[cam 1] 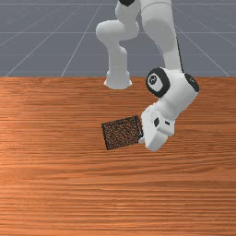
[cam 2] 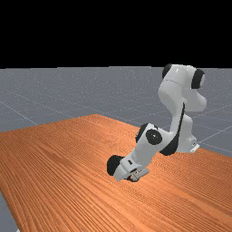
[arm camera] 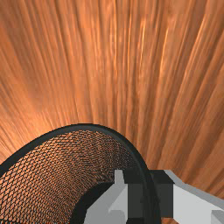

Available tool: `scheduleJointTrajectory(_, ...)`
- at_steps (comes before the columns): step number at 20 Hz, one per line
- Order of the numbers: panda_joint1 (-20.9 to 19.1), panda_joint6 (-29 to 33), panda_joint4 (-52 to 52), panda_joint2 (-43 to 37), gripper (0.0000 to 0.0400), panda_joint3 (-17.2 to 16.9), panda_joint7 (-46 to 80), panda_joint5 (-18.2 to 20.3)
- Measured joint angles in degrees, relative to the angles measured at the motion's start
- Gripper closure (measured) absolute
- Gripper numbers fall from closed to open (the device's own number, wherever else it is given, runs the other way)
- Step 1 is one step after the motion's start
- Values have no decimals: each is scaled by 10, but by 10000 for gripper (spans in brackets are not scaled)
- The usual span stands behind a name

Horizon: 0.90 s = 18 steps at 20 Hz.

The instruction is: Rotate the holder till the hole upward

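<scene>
holder (cam 1: 121, 133) lies over on its side on the counter (cam 1: 55, 184), base end (cam 1: 105, 137) at the front view's left. mesh wall runs from there to the rim (arm camera: 85, 127) at the front view's right, hole facing that way, so upright is still to do. can't tell whether the low side carries its full weight on the wood.

next along, pincer (arm camera: 150, 193) is at the mouth, clamped on the rim: one finger inside the mesh, the other outside (decent bite, but it's only thin wall). hand (cam 1: 156, 130) sits just beyond, low and tilted, arm (cam 1: 177, 94) rising off to the front view's right.

step in hand, as i read it: tip it up about the base edge. swing the rim up and over toward the front view's left in an arc, turning the wrist at the same rate so the pads don't twist on the wire. straight lift would drag or dangle it. keep squeeze steady, go slow near vertical, get the base flat, then let go. watch knuckle clearance to the wood early on.
</scene>
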Motion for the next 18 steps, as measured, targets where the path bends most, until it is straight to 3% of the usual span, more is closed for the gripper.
scheduleJointTrajectory(2,-19,6,-16,-29,362,18,-38,33)
scheduleJointTrajectory(3,-52,11,-29,-52,359,48,-99,92)
scheduleJointTrajectory(5,-44,-9,-32,-84,358,38,-106,94)
scheduleJointTrajectory(6,-66,-15,-36,-100,350,56,-154,144)
scheduleJointTrajectory(7,-114,-64,-27,-107,350,99,-268,273)
scheduleJointTrajectory(9,-126,-112,-20,-134,349,98,-316,334)
scheduleJointTrajectory(15,-138,-219,13,-214,347,69,-376,449)
scheduleJointTrajectory(18,-133,-227,-63,-275,344,47,-432,506)
